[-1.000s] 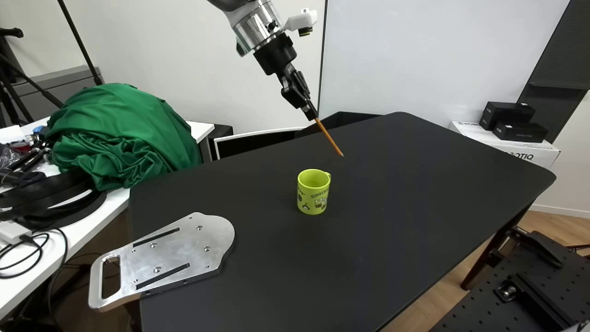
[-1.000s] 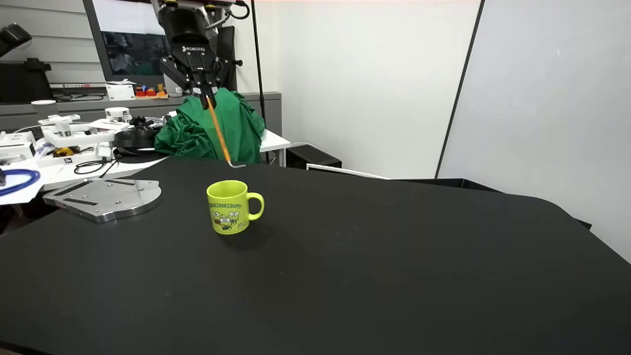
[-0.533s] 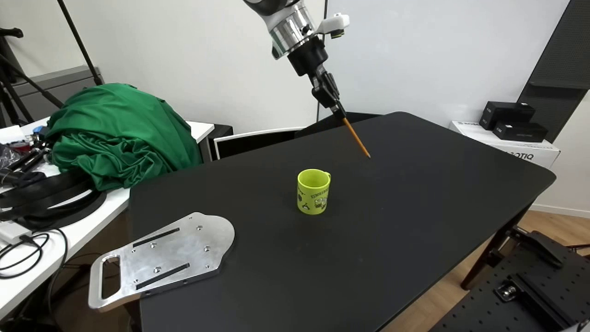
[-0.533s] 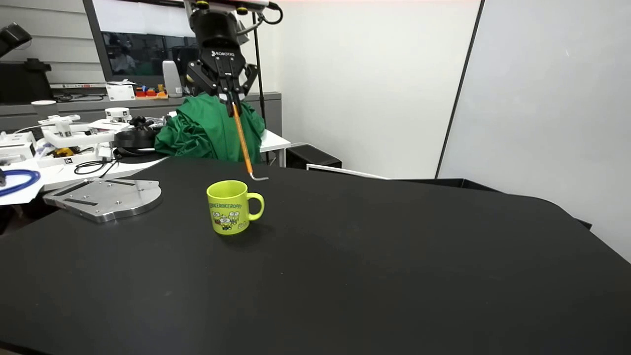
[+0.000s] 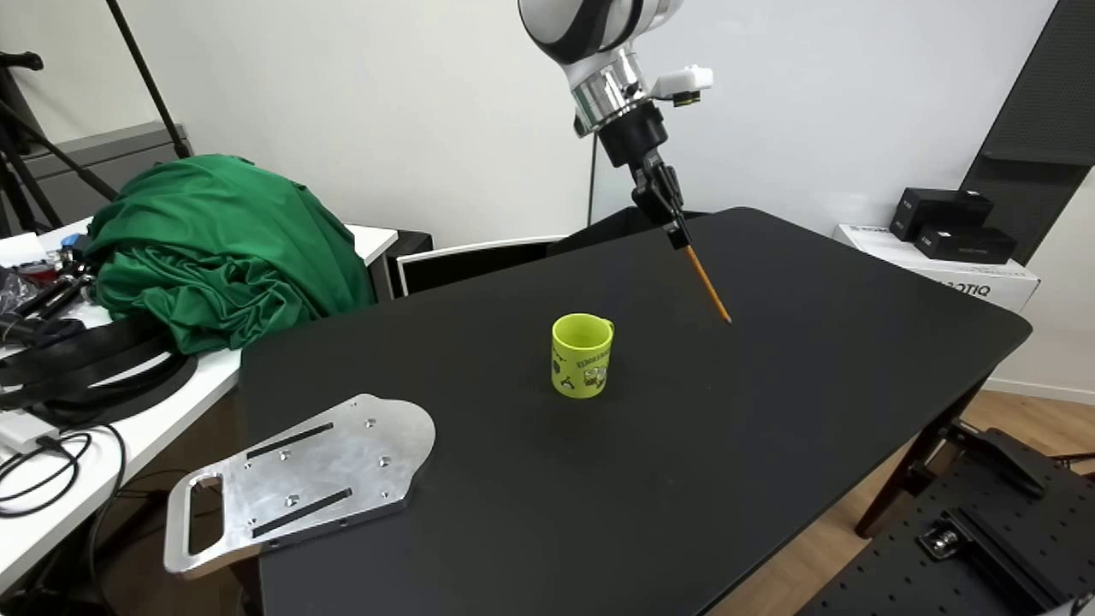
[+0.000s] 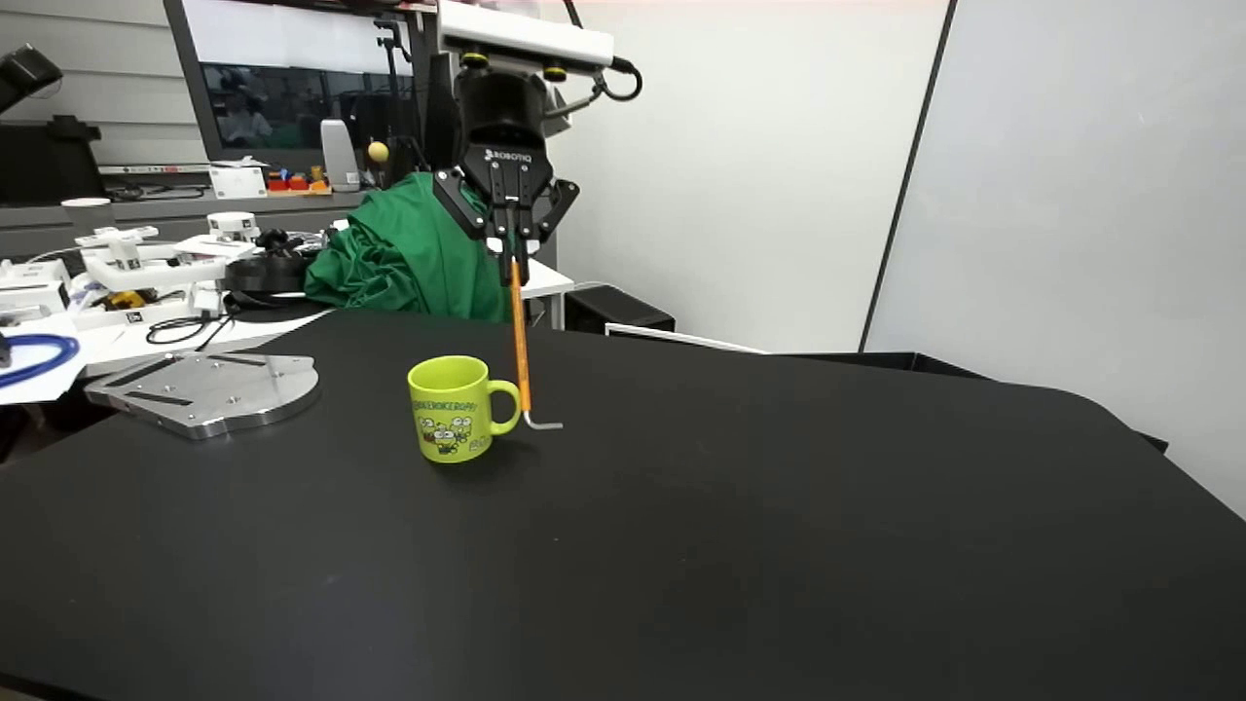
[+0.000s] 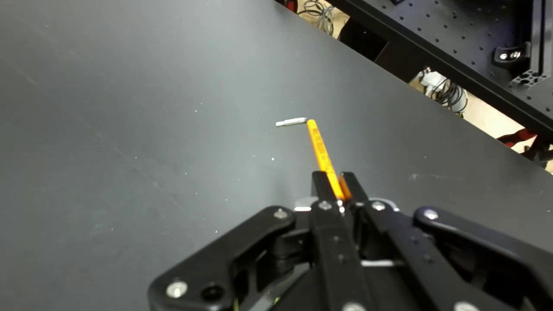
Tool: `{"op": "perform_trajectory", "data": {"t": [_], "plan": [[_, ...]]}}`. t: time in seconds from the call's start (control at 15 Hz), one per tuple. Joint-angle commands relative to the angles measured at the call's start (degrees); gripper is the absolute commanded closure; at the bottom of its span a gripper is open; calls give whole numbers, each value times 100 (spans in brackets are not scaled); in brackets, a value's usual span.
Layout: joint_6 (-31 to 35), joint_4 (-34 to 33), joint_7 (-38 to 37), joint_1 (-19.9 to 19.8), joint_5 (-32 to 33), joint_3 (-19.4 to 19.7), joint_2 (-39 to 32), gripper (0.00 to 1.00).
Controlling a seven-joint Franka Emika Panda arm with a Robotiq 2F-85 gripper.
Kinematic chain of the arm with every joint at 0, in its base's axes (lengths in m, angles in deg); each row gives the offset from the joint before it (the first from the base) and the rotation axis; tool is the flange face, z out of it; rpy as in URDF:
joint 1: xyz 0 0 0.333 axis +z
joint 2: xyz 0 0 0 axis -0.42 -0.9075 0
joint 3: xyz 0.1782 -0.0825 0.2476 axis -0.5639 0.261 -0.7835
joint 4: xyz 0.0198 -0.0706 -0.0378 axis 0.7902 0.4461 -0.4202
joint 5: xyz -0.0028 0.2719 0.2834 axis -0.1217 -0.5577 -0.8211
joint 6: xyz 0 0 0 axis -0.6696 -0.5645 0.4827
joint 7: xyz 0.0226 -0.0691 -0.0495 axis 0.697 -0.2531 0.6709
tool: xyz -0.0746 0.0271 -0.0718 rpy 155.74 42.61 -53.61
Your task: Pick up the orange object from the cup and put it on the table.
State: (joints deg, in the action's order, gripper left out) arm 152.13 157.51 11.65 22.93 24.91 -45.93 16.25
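Note:
The orange object (image 5: pixel 708 285) is a thin orange stick with a bent metal tip at its lower end. It shows in an exterior view (image 6: pixel 520 336) and in the wrist view (image 7: pixel 322 153). My gripper (image 5: pixel 681 239) is shut on its upper end; the fingers also show in an exterior view (image 6: pixel 516 275) and the wrist view (image 7: pixel 336 181). The stick points down, tip lowest, above the black table (image 5: pixel 821 359). The lime cup (image 5: pixel 582 364) stands upright on the table, apart from the stick, on its handle side; it also shows in an exterior view (image 6: pixel 450 414). The stick's top is hidden between the fingers.
A flat metal plate (image 5: pixel 342 470) lies at the table's edge, also seen in an exterior view (image 6: pixel 209 385). A white desk with green cloth (image 5: pixel 222 257) stands beside the table. A white box (image 5: pixel 941 265) bearing black boxes and a perforated dark board (image 5: pixel 907 530) are beyond other edges.
My gripper has moved right and down in both exterior views with the stick in it, past the cup's handle side. The stick's tip is lower. The cup has not moved.

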Motion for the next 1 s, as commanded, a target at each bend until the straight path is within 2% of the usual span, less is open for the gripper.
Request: {"op": "perform_trajectory", "data": {"t": [0.0,0.4,0.93], "plan": [[169,292,-196,-166,-284,119,-61,98],[363,429,-237,-344,-604,217,-427,98],[394,371,-315,-447,-625,301,-957,98]]}}
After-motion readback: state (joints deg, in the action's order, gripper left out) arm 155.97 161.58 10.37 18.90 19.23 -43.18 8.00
